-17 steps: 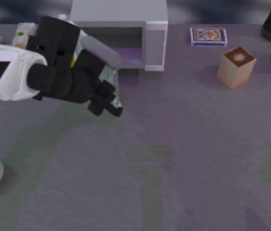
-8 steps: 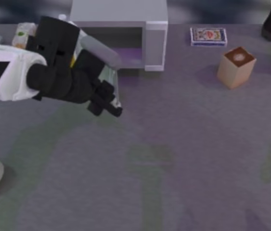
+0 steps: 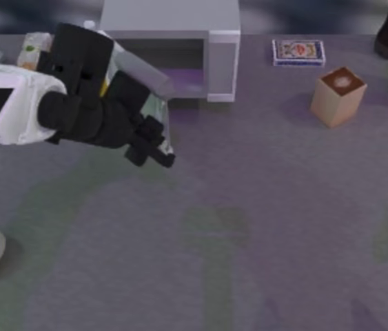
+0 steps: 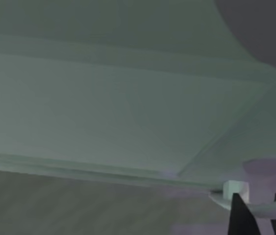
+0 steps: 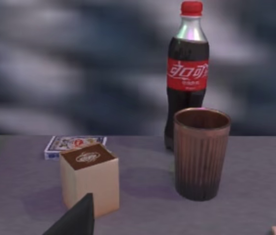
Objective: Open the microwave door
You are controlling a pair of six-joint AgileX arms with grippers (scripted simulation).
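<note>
The microwave (image 3: 173,48) stands at the table's (image 3: 249,241) far edge, its cavity exposed and the microwave door (image 3: 154,114) swung well out toward the left. The left gripper (image 3: 158,148) sits at the door's free edge, clamped on the handle by the look of the wrist view. The opening step looks nearly finished; next it likely needs only a little more swing, then release.

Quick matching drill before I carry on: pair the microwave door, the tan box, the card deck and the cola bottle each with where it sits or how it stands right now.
Things:
1. microwave door
2. tan box
3. card deck
4. cola bottle

Places or states:
A. lying flat near the table's far edge, right of the microwave
B. upright behind the brown ribbed cup
C. swung open, with the left tool at its free edge
D. standing nearer than the card deck, left of the cup

Pairs: 1-C, 2-D, 3-A, 4-B
</note>
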